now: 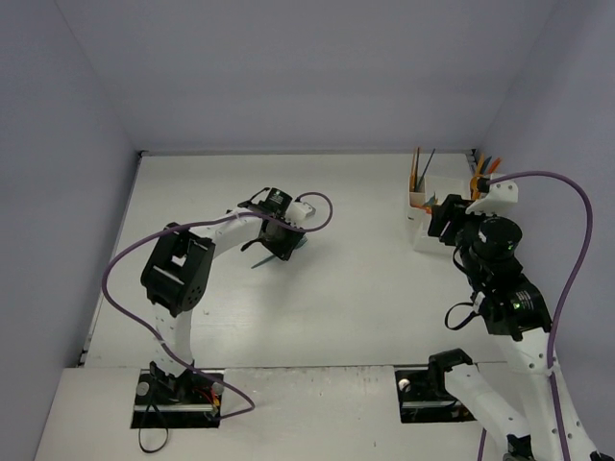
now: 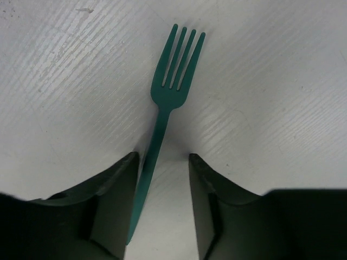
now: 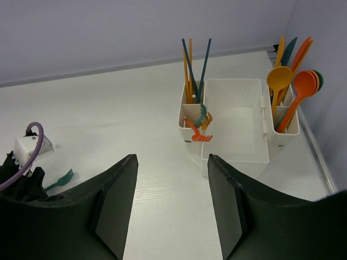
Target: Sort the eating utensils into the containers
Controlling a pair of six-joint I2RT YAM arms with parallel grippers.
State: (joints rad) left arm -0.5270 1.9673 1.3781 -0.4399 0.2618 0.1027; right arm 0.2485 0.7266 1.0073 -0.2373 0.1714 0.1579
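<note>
Table (image 2: pixel 271 81) bears 1 loose fork (image 2: pixel 173 81), 1 holder (image 3: pixel 233 119).

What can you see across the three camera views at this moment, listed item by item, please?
Loose fork: one, teal, flat on the table between the left gripper's fingers.
Holder: one, white, right rear of the table; nothing in its wide middle tray.
Forks in holder: at least two, teal and orange, front left compartment.
Slim upright pieces: about four, orange and dark teal, rear left compartment.
Spoons: at least three, orange, red-orange, teal, right compartment.
Table: one, white.
Cables: two, purple, one along each arm.
Left gripper: open, astride the fork handle.
Right gripper: open, holding nothing, facing the holder.
</note>
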